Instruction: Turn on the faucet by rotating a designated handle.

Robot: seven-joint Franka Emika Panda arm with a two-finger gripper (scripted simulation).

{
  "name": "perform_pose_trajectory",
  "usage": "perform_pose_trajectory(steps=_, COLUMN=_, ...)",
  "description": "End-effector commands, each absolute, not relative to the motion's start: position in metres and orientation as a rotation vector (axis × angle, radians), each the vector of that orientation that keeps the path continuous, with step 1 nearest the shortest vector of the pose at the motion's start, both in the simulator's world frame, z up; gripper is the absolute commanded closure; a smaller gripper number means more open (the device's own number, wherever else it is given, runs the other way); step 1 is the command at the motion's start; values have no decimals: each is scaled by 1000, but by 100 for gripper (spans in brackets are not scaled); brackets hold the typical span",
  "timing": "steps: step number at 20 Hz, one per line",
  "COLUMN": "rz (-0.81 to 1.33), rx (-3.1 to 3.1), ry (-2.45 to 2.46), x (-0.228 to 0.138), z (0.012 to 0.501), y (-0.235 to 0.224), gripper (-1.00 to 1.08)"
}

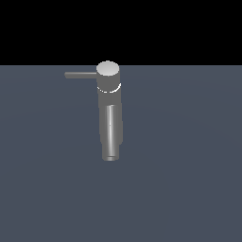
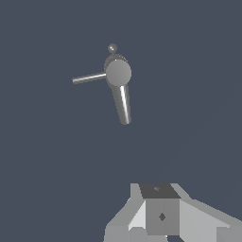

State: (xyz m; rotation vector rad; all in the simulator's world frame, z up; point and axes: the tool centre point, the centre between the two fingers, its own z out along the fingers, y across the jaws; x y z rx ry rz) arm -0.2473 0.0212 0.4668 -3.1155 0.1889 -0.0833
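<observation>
Nearest the wrist camera, the tool [image 2: 163, 222] shows only as a grey block with sloped sides at the frame edge; its fingertips are out of view, so whether it stands wide or narrow cannot be told, and it holds nothing that can be seen. It does not appear in the exterior view. Farther off, well apart from the tool, one faucet [image 1: 109, 111] stands on the plain dark worktop [image 1: 189, 179], with one flat round cap [image 1: 108, 69] and one thick spout [image 1: 112, 134]. One handle [image 1: 80, 74], a thin straight rod, projects from the cap section toward the exterior view's left. Judged from this, the step in hand is the approach: the handle is not yet contacted. The next move calls for closing on the thin rod, not the spout, then pushing it sideways around the post axis
</observation>
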Motion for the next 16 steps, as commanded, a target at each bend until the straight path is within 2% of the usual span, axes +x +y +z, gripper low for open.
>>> perform_pose_trajectory(steps=1, rz=-104, rx=-3093, ry=264, x=-245, z=458, y=27, gripper=108)
perform_pose_trajectory(steps=16, rz=-263, rx=-2848, ry=821, x=-211, z=394, y=70, gripper=108)
